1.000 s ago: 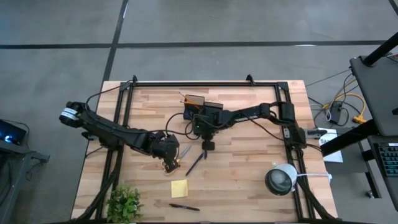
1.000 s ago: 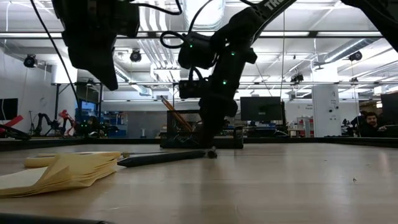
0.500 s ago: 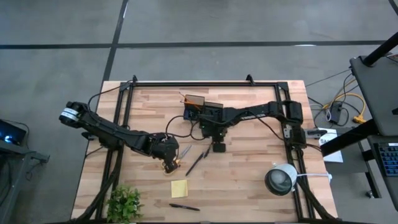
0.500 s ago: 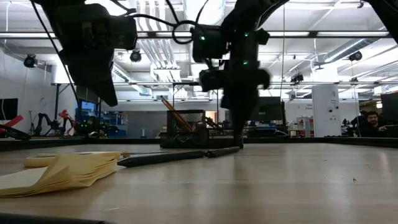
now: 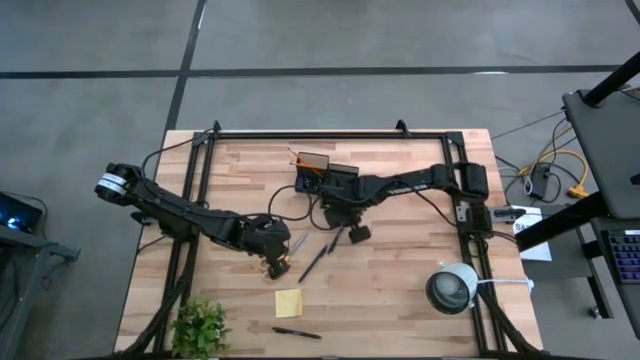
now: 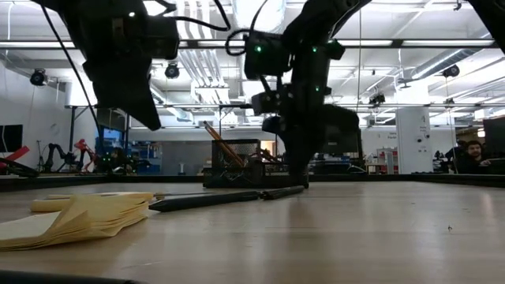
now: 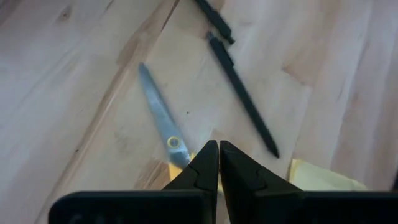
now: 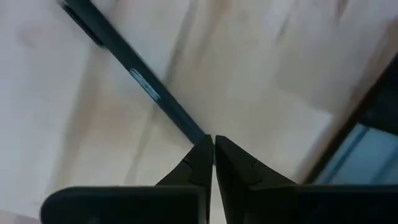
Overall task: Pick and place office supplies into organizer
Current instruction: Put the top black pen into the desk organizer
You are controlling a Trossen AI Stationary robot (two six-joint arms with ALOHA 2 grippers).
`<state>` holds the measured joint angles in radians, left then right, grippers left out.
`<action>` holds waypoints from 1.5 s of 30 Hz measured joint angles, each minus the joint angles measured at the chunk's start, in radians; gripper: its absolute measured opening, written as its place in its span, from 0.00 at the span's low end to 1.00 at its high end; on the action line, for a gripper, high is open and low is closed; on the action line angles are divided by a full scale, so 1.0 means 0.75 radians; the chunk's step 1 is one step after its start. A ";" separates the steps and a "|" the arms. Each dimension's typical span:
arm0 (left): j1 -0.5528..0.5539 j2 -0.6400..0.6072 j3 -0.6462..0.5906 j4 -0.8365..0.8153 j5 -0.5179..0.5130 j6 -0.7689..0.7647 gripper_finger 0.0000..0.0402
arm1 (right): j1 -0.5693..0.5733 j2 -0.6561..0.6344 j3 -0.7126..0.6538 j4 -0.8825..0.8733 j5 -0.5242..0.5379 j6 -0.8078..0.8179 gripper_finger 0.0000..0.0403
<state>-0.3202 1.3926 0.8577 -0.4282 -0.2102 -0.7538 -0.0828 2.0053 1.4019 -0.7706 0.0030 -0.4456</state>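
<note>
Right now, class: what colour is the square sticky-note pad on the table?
Yellow. The sticky-note pad shows best in the high view, lying near the plant.

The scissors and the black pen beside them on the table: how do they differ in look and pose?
The scissors have a flat grey metal blade with a yellow pivot; the black pen is a thin dark stick. The scissors partly hide under the left gripper fingers; the pen lies fully in view. Both rest flat on the wooden table, slanting alike.

dark jointed arms, black cables, green lights
</note>
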 joint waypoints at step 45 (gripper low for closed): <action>0.000 0.000 0.001 0.073 -0.041 -0.003 0.00 | -0.019 0.006 -0.026 0.248 0.029 0.067 0.02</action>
<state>-0.3202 1.3926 0.8583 -0.3735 -0.2409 -0.7564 -0.0974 2.0098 1.3823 -0.5844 0.0244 -0.3952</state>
